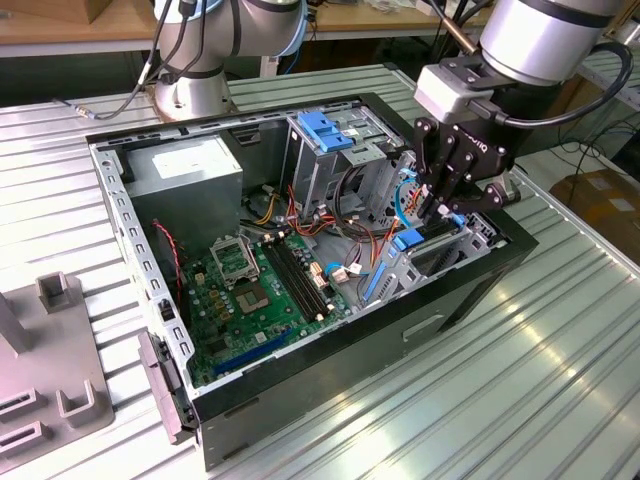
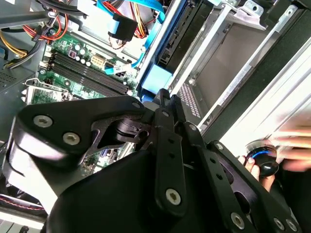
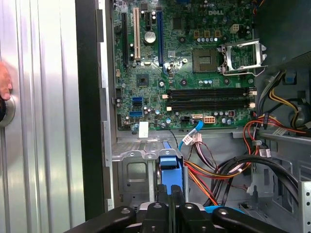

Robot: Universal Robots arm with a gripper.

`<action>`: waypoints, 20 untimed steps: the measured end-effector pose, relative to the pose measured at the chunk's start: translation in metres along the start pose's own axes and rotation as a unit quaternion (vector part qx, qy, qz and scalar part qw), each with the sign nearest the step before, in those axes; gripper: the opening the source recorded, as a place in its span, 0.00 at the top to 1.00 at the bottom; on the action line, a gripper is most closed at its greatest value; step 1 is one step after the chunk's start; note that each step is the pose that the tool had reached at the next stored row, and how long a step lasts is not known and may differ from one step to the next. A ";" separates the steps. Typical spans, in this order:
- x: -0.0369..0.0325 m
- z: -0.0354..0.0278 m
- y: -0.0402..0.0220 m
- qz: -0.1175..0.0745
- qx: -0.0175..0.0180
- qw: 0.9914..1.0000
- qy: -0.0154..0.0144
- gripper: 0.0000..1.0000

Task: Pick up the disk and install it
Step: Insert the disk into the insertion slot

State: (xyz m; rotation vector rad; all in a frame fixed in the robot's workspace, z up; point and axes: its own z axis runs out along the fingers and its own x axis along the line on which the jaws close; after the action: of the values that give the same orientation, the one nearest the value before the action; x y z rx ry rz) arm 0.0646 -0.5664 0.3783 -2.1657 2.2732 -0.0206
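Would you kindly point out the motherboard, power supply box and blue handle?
motherboard [image 1: 225, 315]: exterior view, green board.
power supply box [image 1: 185, 165]: exterior view, top face.
blue handle [image 1: 322, 130]: exterior view, upper surface.

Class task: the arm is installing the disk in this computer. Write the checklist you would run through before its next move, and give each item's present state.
1. End effector down inside the computer case, at the drive bay: ok.
2. Disk lined up with the end effector, with its blue bracket directly ahead in the first wrist view: ok.
3. Disk fully seated in the bay: cannot tell.
4. Cables clear of the path: not ok, orange and red wires lie close beside the bay.
5. People clear: not ok, a person's hand is by a round button beside the case.
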 end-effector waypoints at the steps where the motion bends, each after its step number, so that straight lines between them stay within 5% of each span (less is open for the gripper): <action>1: 0.0000 0.0000 0.0000 0.000 0.000 1.000 0.000 0.82; 20: 0.0000 0.0006 0.0000 0.000 0.000 1.000 0.000 0.90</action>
State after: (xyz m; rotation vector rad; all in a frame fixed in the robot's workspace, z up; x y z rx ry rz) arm 0.0646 -0.5664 0.3777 -2.1657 2.2732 -0.0206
